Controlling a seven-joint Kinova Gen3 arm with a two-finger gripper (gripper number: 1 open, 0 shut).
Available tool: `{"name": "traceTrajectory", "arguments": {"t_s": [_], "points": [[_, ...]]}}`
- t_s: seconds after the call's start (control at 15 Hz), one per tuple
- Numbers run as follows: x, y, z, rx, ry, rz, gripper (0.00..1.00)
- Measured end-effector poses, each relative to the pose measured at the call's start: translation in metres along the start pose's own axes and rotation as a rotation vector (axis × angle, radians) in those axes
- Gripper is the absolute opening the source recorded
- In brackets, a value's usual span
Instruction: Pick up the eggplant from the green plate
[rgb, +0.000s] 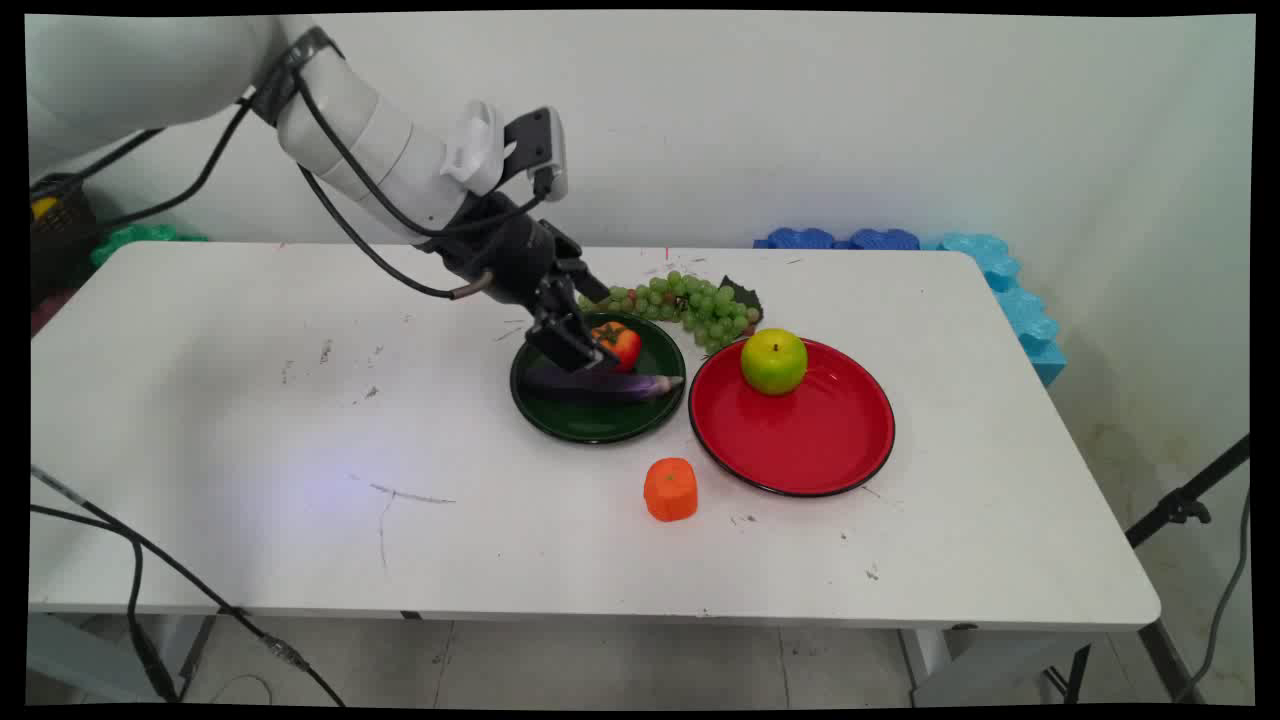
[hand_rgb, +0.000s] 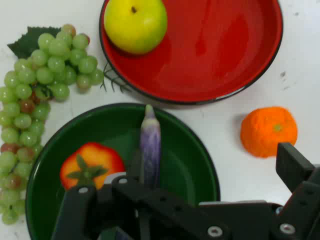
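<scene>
My black gripper (rgb: 588, 328) hangs well above a dark green plate (rgb: 560, 418), open, nothing between its fingers. On that plate lie a purple eggplant (rgb: 600, 385) and a red-orange tomato (rgb: 620, 342); the gripper is well above both. In the hand view the eggplant (hand_rgb: 150, 145) runs up the middle of the green plate (hand_rgb: 195, 165) and disappears under the linkage. The tomato (hand_rgb: 90, 162) sits left of it.
A red plate (rgb: 810, 440) to the right carries a green apple (rgb: 773, 361). A bunch of green grapes (rgb: 690, 303) lies behind the plates. A small orange fruit (rgb: 670, 489) sits in front of them. Blue foam pieces (rgb: 1000, 280) line the table's far right edge.
</scene>
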Motion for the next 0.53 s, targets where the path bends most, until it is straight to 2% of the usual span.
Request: {"name": "traceTrajectory", "arguments": {"t_s": [0.53], "points": [[-0.025,-0.032,0.042,-0.023,-0.109,0.046,1.00]]}}
